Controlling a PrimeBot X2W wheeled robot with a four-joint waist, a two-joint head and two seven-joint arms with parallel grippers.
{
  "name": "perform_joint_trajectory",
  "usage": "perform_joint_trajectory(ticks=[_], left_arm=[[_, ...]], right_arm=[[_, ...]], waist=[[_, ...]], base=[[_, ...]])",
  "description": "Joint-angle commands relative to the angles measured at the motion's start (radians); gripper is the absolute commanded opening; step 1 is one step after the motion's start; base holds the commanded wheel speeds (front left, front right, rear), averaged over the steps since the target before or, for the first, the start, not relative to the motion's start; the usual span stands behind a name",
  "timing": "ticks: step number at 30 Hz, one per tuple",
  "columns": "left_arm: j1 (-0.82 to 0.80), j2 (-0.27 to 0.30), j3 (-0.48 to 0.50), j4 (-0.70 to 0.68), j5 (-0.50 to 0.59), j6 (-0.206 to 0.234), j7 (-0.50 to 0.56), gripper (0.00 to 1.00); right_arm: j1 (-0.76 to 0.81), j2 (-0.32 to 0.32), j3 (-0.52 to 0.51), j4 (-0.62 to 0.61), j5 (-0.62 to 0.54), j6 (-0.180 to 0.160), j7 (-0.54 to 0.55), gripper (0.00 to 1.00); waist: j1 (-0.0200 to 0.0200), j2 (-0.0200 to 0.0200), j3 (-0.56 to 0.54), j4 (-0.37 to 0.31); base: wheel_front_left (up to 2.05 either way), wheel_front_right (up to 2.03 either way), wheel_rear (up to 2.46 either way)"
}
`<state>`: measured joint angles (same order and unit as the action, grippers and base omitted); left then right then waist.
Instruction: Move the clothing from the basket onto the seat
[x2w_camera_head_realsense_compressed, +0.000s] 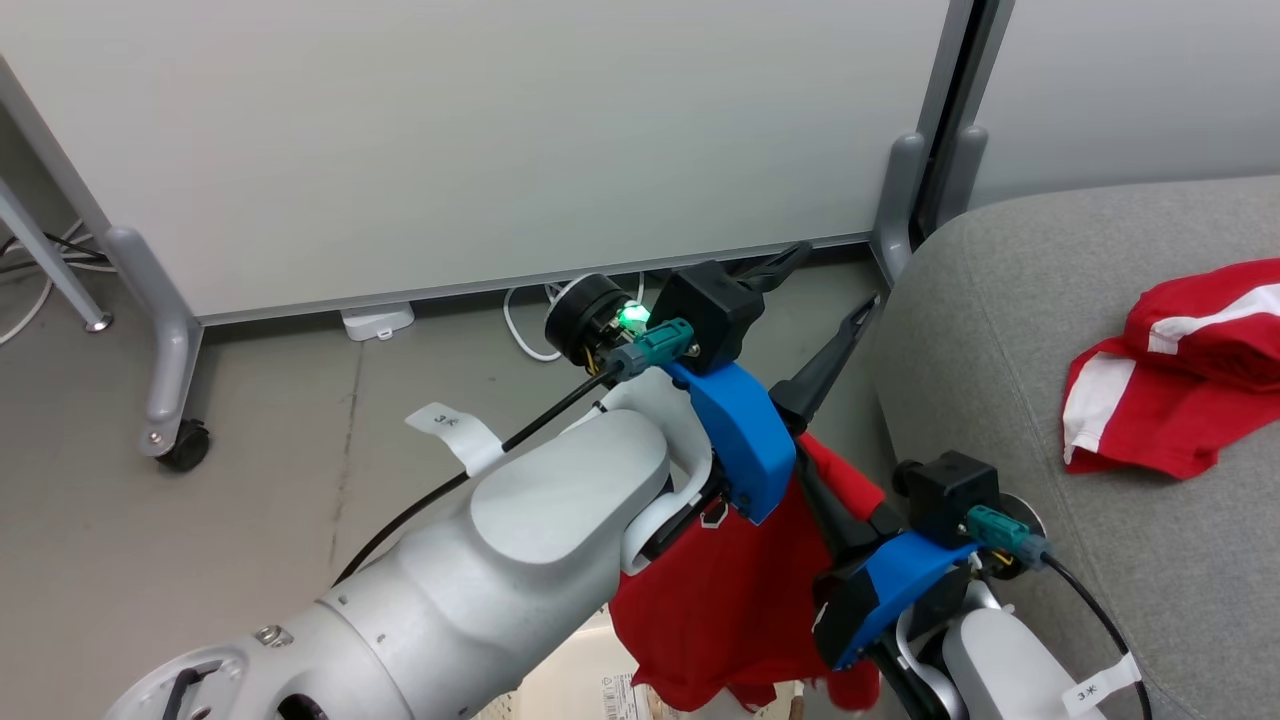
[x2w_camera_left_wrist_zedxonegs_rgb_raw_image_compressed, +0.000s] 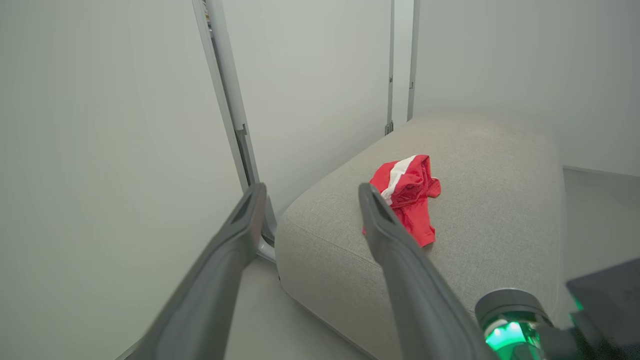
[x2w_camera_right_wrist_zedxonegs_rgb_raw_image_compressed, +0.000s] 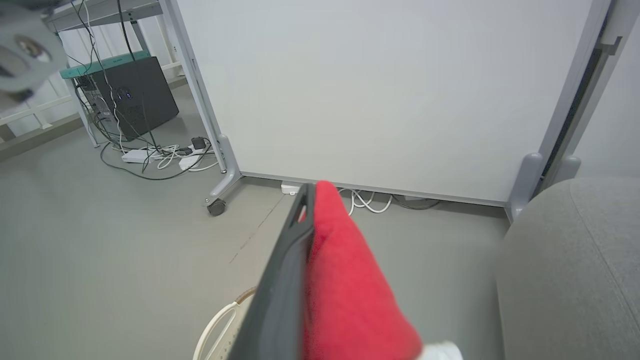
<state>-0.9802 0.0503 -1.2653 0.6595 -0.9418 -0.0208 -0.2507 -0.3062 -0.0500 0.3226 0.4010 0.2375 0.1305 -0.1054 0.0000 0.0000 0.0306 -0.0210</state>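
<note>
A red garment (x2w_camera_head_realsense_compressed: 740, 590) hangs from my right gripper (x2w_camera_head_realsense_compressed: 822, 490), which is shut on it above the basket. In the right wrist view the red cloth (x2w_camera_right_wrist_zedxonegs_rgb_raw_image_compressed: 345, 280) drapes over one finger and hides it. A cream corner of the basket (x2w_camera_head_realsense_compressed: 570, 690) with its paper label peeks out under my left forearm, and a white handle (x2w_camera_right_wrist_zedxonegs_rgb_raw_image_compressed: 215, 325) shows too. My left gripper (x2w_camera_head_realsense_compressed: 838, 275) stands open and empty, pointing at the grey seat (x2w_camera_head_realsense_compressed: 1000, 350). Another red garment with white panels (x2w_camera_head_realsense_compressed: 1170, 400) lies crumpled on the seat (x2w_camera_left_wrist_zedxonegs_rgb_raw_image_compressed: 475, 200), beyond my open left gripper (x2w_camera_left_wrist_zedxonegs_rgb_raw_image_compressed: 310, 200), as a red bundle (x2w_camera_left_wrist_zedxonegs_rgb_raw_image_compressed: 407, 192).
A white partition panel on grey castor legs (x2w_camera_head_realsense_compressed: 500, 130) stands behind, with a wheel (x2w_camera_head_realsense_compressed: 185, 445) at the left. A power strip (x2w_camera_head_realsense_compressed: 375, 322) and white cables lie on the floor under it. A black computer tower (x2w_camera_right_wrist_zedxonegs_rgb_raw_image_compressed: 140, 95) and tangled cords sit further left.
</note>
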Motion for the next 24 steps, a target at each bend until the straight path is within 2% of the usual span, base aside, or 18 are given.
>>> perform_joint_trajectory(ticks=[1,6,12,17,24], left_arm=[[0.012,0.000,0.003,0.006,-0.003,0.007,-0.008,1.00],[0.056,0.011,0.032,0.021,-0.001,0.015,-0.014,1.00],[0.157,0.078,0.114,-0.043,0.077,0.043,-0.015,1.00],[0.290,0.149,0.242,-0.162,0.175,0.052,-0.016,1.00],[0.509,0.219,0.441,-0.314,0.319,0.044,-0.016,1.00]], right_arm=[[-0.015,-0.001,-0.005,-0.006,0.000,0.000,-0.003,0.00],[-0.011,-0.001,-0.020,-0.015,-0.006,0.000,-0.004,0.00],[-0.001,-0.001,-0.040,-0.034,-0.017,0.000,-0.003,0.00],[0.000,-0.001,-0.055,-0.053,-0.026,0.000,0.005,0.00],[0.005,-0.001,-0.063,-0.080,-0.025,0.000,0.011,0.00]], waist=[[0.0000,0.0000,0.001,0.000],[0.0000,0.0000,0.006,-0.004],[0.0000,0.0000,0.018,-0.018],[0.0000,0.0000,0.031,-0.032],[0.0000,0.0000,0.034,-0.071]], base=[[0.00,0.00,0.00],[0.00,0.00,0.00],[0.00,0.00,0.00],[0.00,0.00,0.00],[0.00,0.00,0.00]])
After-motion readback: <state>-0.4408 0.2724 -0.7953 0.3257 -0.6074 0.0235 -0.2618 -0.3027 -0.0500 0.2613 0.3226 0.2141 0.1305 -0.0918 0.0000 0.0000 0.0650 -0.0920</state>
